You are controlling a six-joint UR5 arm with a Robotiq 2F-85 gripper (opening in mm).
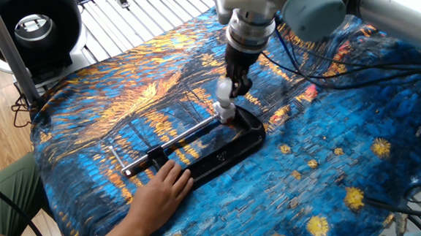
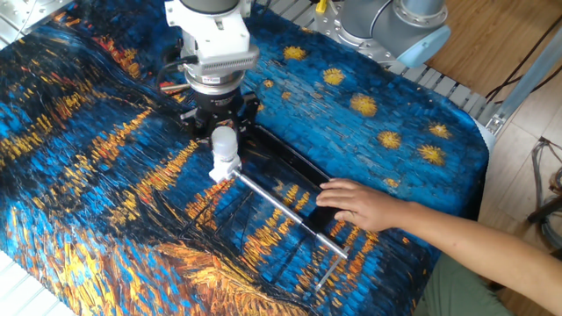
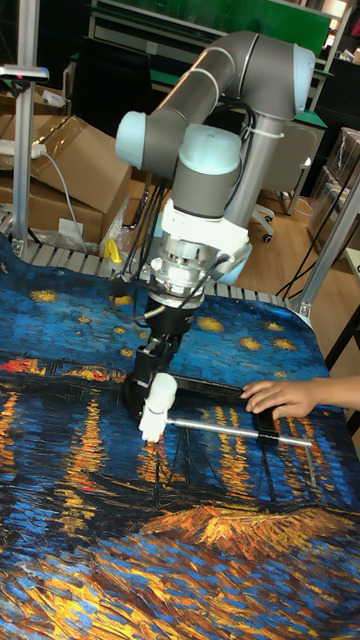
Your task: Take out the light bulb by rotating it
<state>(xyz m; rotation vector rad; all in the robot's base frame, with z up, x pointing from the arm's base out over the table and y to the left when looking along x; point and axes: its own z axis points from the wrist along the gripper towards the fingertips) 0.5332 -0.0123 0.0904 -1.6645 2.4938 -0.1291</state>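
Note:
The light bulb (image 1: 223, 99) (image 2: 225, 146) (image 3: 160, 392) is a small white frosted globe, standing upright with its lower end in a white socket (image 1: 228, 115) (image 2: 219, 172) (image 3: 150, 431). The socket sits at the end of a black clamp base (image 1: 232, 146) with a silver rod (image 1: 182, 134) (image 2: 285, 210). My gripper (image 1: 230, 87) (image 2: 225, 130) (image 3: 150, 374) comes down from above, its dark fingers open near the upper part of the bulb. The bulb's metal base is hidden.
A person's hand (image 1: 159, 192) (image 2: 361, 204) (image 3: 286, 396) rests on the other end of the clamp. A blue and orange patterned cloth (image 1: 339, 162) covers the table. Cables (image 1: 309, 62) trail behind the arm. A black round fan (image 1: 30, 26) stands at the far left.

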